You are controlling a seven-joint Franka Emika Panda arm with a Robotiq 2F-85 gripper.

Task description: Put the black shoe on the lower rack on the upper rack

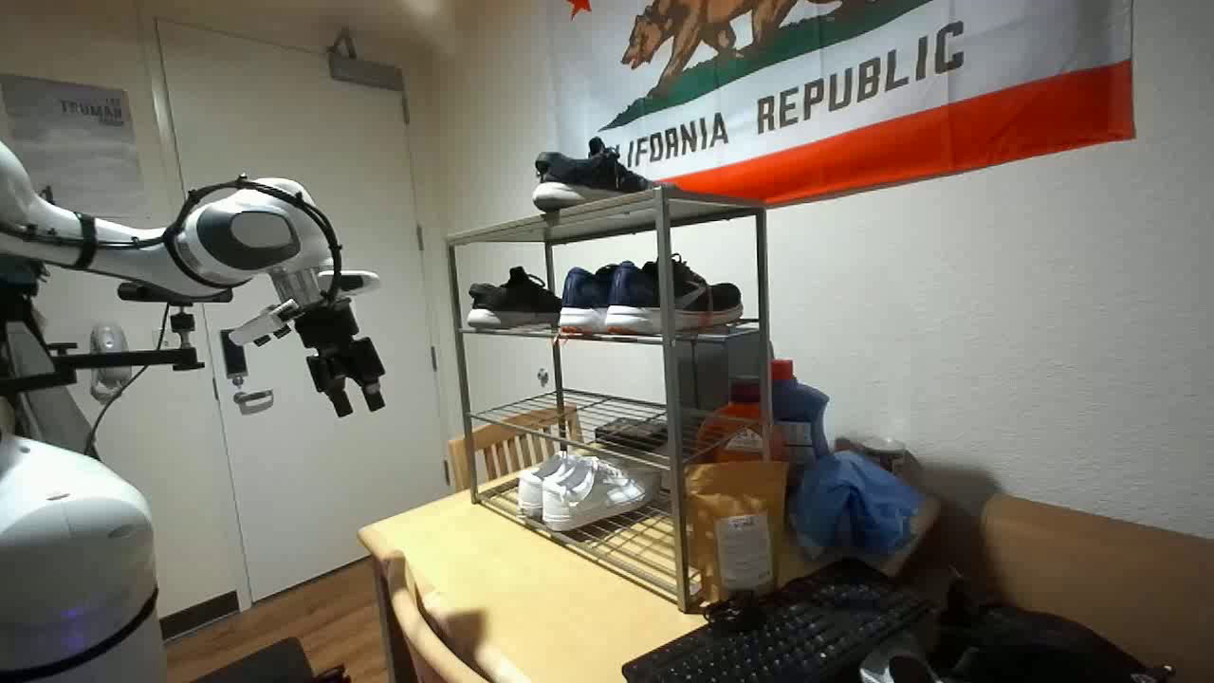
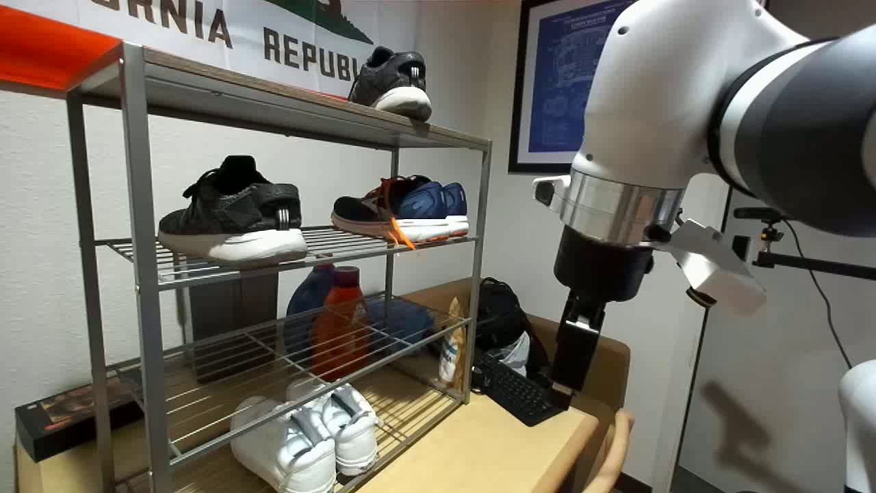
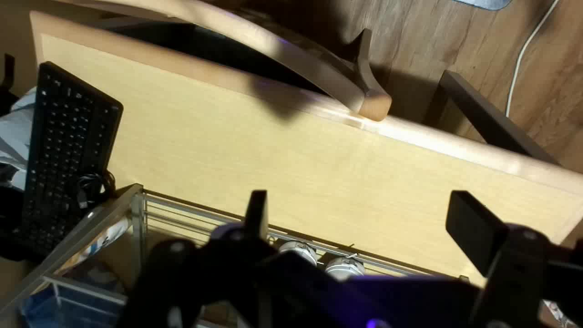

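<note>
At the far left of the frame in an exterior view, a white, jointed robot arm [image 1: 251, 237] is extended inward, with a flat, pale door [image 1: 375, 180] seen behind it. Left of centre, at the arm's end, a black, two-fingered hand [image 1: 358, 398] is suspended and pointed downward. The hand is released — its fingertips [image 3: 473, 228] are spread wide in the wrist view.

At the centre, apart from the hand, a grey, four-post metal shelving unit [image 1: 668, 408] is stood on a pale wooden surface [image 1: 446, 560]. Its second tier from the top, the lower rack [image 2: 342, 257], is made of wire grid; at its left end in both exterior views, the black low-top sneaker [image 1: 512, 304] with a thick white sole is placed.

In the lower middle, a pair of white lace-up sneakers [image 1: 588, 493] is rested on the bottom tier [image 1: 645, 545]. On the upper rack [image 2: 274, 103], a flat panel framed in metal, a second dark sneaker [image 1: 583, 175] with a white sole is set. Farther right on the lower rack, a pair of navy-blue sneakers [image 1: 631, 296] with white soles is lined up.

At the lower right, a golden-brown pouch [image 1: 738, 522] with a white label, a black keyboard [image 1: 787, 626] and a crumpled blue bag [image 1: 854, 503] are seen — and at the upper right, a printed flag [image 1: 873, 114] is hung.
</note>
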